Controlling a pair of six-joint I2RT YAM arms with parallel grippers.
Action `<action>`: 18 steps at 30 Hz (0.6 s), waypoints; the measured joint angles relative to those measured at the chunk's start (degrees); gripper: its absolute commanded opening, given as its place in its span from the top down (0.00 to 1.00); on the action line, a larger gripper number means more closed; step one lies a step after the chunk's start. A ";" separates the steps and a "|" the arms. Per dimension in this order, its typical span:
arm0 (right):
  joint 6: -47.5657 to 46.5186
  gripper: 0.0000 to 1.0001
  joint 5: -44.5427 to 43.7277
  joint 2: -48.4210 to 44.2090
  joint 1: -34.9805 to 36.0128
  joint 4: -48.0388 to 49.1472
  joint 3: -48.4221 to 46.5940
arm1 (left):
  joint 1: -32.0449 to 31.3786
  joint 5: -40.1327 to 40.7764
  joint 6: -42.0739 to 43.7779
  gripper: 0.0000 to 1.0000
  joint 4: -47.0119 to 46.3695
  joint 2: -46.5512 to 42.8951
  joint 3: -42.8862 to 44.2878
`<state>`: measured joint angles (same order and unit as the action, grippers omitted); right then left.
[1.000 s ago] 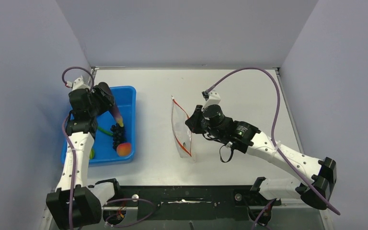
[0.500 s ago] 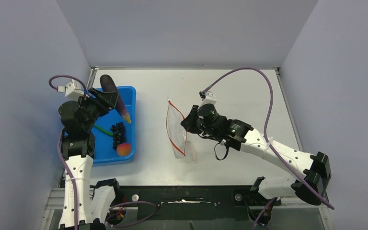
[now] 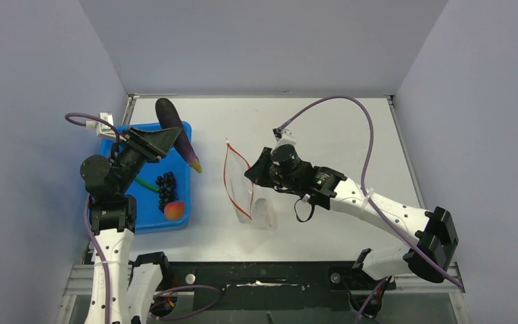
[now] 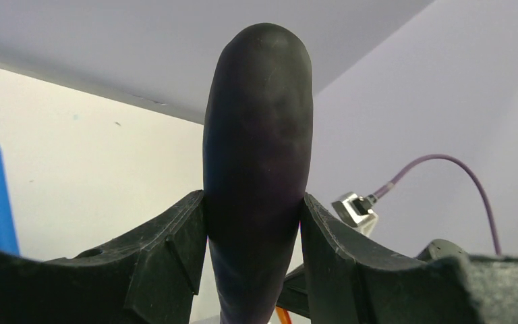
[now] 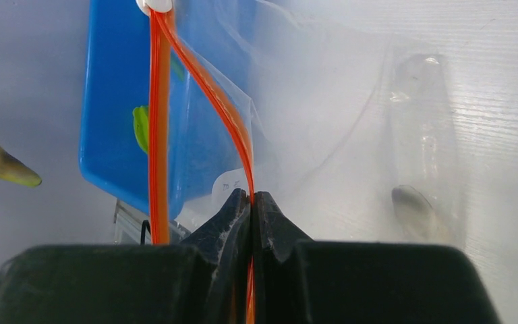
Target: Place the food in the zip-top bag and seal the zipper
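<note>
My left gripper [image 3: 162, 138] is shut on a long dark purple eggplant toy [image 3: 168, 113] and holds it in the air over the blue tray's right rim; its yellow-green tip points toward the bag. In the left wrist view the eggplant [image 4: 256, 121] fills the gap between the jaws of the left gripper [image 4: 253, 206]. My right gripper [image 3: 251, 174] is shut on the zipper [image 3: 226, 181], holding the clear zip-top bag [image 3: 241, 199] upright with its mouth facing left. In the right wrist view the right gripper [image 5: 251, 197] pinches one red strip [image 5: 233, 125]. A pale disc [image 5: 413, 204] lies inside the bag.
The blue tray [image 3: 188, 197] at the left holds a grape bunch [image 3: 166, 188], an orange-red fruit [image 3: 173, 210] and a green pod [image 3: 146, 182]. A lime-green fruit [image 5: 139, 125] shows past the bag's edge. Grey walls stand on three sides.
My left gripper has lifted the eggplant up out of the tray and swung it right toward the bag. My right gripper has shifted the bag a little to the left.
</note>
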<state>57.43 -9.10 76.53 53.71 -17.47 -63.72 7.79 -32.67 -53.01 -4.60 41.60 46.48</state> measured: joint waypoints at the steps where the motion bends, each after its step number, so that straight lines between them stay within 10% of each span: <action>1: 0.04 1.00 0.44 0.20 0.00 0.39 -0.04 | -0.28 -0.48 -0.79 0.76 -1.16 0.00 -0.20; 18: 0.94 1.00 4.33 2.71 0.00 3.93 -1.20 | -18.62 4.31 4.09 0.76 -12.87 2.97 -5.84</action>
<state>58.37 -4.78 79.24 53.71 -13.54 -64.93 -10.83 -28.36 -48.93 -17.47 44.58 40.64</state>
